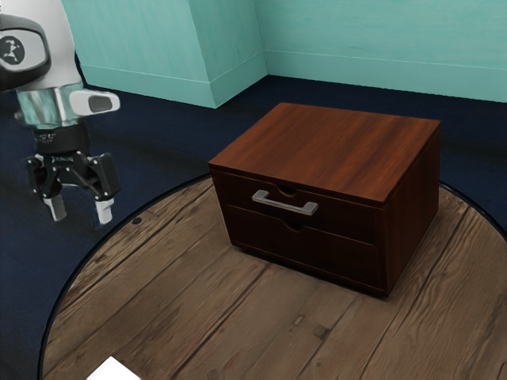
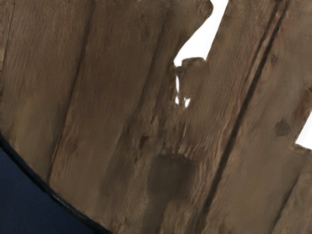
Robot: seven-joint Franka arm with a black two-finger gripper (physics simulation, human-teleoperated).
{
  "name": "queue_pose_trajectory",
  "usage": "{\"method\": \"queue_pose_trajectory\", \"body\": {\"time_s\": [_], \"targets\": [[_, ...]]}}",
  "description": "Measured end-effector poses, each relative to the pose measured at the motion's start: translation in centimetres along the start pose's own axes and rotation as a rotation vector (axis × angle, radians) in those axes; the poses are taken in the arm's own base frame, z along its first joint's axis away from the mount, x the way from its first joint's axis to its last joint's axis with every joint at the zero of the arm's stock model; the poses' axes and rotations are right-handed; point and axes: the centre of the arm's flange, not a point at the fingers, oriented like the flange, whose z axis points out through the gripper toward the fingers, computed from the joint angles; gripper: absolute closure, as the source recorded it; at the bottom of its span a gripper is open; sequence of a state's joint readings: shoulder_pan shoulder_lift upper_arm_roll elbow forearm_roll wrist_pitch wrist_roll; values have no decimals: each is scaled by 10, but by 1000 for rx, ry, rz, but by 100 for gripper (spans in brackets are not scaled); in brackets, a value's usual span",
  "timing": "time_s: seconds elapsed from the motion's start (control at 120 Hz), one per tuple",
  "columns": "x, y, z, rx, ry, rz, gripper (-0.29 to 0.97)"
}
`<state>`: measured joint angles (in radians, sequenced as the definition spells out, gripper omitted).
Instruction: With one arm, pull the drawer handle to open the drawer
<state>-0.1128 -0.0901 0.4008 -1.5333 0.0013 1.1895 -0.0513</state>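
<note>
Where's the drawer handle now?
In the exterior view the handle sits on the upper drawer front of the cabinet, near the centre, far to that view's right of the gripper.

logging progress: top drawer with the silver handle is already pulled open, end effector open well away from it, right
No: the exterior view shows the top drawer shut, not pulled out. The silver handle and the open end effector away from it are right.

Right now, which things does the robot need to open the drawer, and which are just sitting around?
Needed: black two-finger gripper, open; silver bar handle; top drawer of the dark brown wooden cabinet.
Just sitting: round plank-wood table; small white flat thing at the table's edge; lower drawer.
</note>
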Motion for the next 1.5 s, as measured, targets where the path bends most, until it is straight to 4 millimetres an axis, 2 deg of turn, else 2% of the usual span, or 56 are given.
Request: {"method": "queue_pose_trajectory", "body": {"time_s": [0.042,0.108,0.15,0.233,0.292,0.342,0.4,0.525,0.6,0.683,0.775,0.833,1.0,1.142,1.208,1.317,1.5], "targets": [[6,10,-6,29,63,12,0],[10,40,-14,78,143,66,0],[11,48,-19,88,183,81,0],[-32,42,-83,49,374,100,0],[-58,73,-120,48,484,201,0],[-72,103,-135,63,535,334,0],[-78,118,-140,93,559,460,0],[-74,128,-133,167,545,700,0],[-73,141,-124,207,520,866,0],[-68,140,-92,231,460,1028,0],[-51,138,-47,249,415,1184,0],[-40,141,-33,263,420,1273,0],[-18,140,-23,301,489,1487,0],[-11,139,-18,457,493,1634,0],[-6,138,-15,537,478,1686,0],[5,142,3,620,474,1768,0],[14,146,8,714,547,1858,0]]}}
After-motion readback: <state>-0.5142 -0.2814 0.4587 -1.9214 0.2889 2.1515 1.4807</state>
